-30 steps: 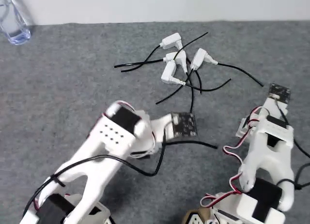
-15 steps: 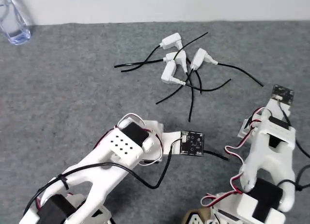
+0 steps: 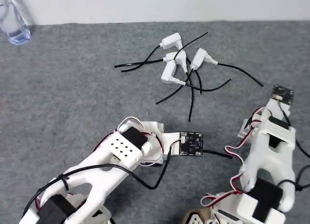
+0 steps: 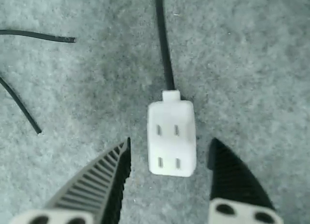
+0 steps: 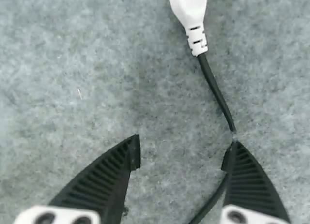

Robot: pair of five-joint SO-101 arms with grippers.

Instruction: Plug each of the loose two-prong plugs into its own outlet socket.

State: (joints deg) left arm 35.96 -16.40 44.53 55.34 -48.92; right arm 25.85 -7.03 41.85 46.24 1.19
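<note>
Four white two-prong plugs point(image 3: 169, 72) lie in a knot of black cords point(image 3: 192, 96) toward the far middle of the grey tabletop point(image 3: 72, 88), well apart from both arms. The high view gives that layout, and the wrist views give what sits under each gripper.

In the left wrist view the left gripper point(image 4: 170, 142) is spread wide. Its dark fingers point(image 4: 112, 178) stand on either side of a white outlet socket point(image 4: 172, 137) without touching it. The socket lies flat and face up, with two pairs of slots, and its socket cord point(image 4: 163, 45) runs straight away from the gripper. From above, the left gripper covers that socket.

In the right wrist view the right gripper point(image 5: 184, 142) is also parted and holds nothing. A white connector point(image 5: 191, 6) lies beyond it, and its connector cord point(image 5: 215, 96) runs back to one fingertip. Whether it is a plug or a socket cannot be told.

A clear glass point(image 3: 13, 23) stands at the far left corner.
</note>
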